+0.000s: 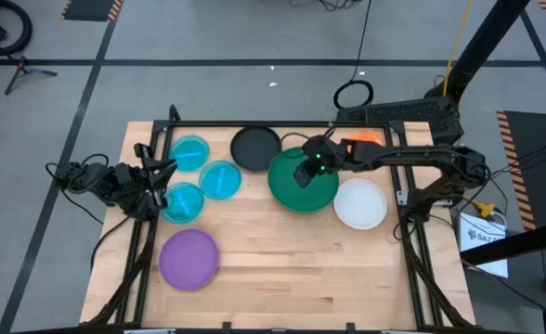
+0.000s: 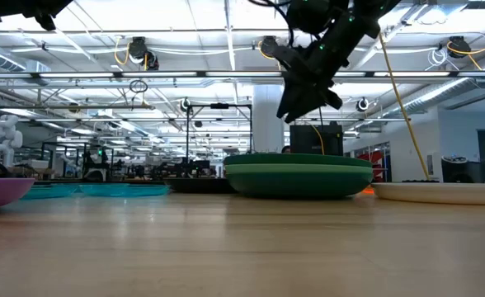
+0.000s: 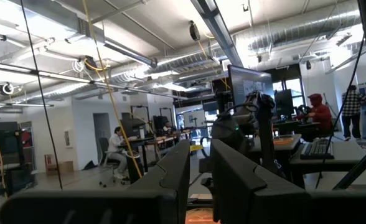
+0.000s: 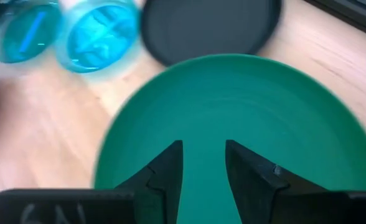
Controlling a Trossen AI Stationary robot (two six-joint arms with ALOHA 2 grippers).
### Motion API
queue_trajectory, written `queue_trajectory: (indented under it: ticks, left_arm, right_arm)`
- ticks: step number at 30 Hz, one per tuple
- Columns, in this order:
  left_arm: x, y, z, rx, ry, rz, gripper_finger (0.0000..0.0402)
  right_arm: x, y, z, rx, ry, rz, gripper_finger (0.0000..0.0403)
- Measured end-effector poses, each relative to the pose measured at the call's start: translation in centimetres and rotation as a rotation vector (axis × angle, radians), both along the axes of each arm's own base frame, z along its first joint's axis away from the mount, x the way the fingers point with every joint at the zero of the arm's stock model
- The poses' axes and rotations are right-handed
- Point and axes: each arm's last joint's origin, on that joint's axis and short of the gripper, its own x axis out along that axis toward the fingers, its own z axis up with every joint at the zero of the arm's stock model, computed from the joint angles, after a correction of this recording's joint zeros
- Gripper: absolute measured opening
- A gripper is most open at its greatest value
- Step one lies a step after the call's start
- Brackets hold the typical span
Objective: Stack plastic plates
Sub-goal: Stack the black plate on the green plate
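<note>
A large dark green plate (image 1: 303,182) (image 4: 233,106) lies on a lighter green one; the low view shows the two as a stack (image 2: 299,177). My right gripper (image 1: 305,173) (image 4: 203,158) hangs open above the dark green plate, clear of it in the low view (image 2: 304,99). Around the stack lie a black plate (image 1: 255,147), a white plate (image 1: 360,203), a purple plate (image 1: 189,258) and three small blue plates (image 1: 221,179). An orange plate (image 1: 363,138) is partly hidden behind the right arm. My left gripper (image 1: 155,178) (image 3: 200,174) waits at the table's left edge, slightly open.
A black frame runs along the table's left, far and right sides (image 1: 254,124). Bare wood (image 1: 301,269) spreads along the near half of the table, right of the purple plate. People sit and stand at desks in the room beyond (image 3: 117,146).
</note>
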Motion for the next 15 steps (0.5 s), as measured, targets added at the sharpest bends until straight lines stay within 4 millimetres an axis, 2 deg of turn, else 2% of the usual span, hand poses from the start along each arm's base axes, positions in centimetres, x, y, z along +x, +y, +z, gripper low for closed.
queue_trajectory:
  ticks: [7, 15]
  left_arm:
    - [0.0, 0.0, 0.0, 0.002, 0.005, 0.000, 0.0072]
    - [0.0, 0.0, -0.1, 0.003, 0.007, 0.000, 0.0072]
  right_arm:
    - [1.1, 3.0, 0.5, -0.098, -0.050, 0.035, 0.0116]
    - [1.4, 5.0, 0.6, -0.116, -0.073, 0.032, 0.0116]
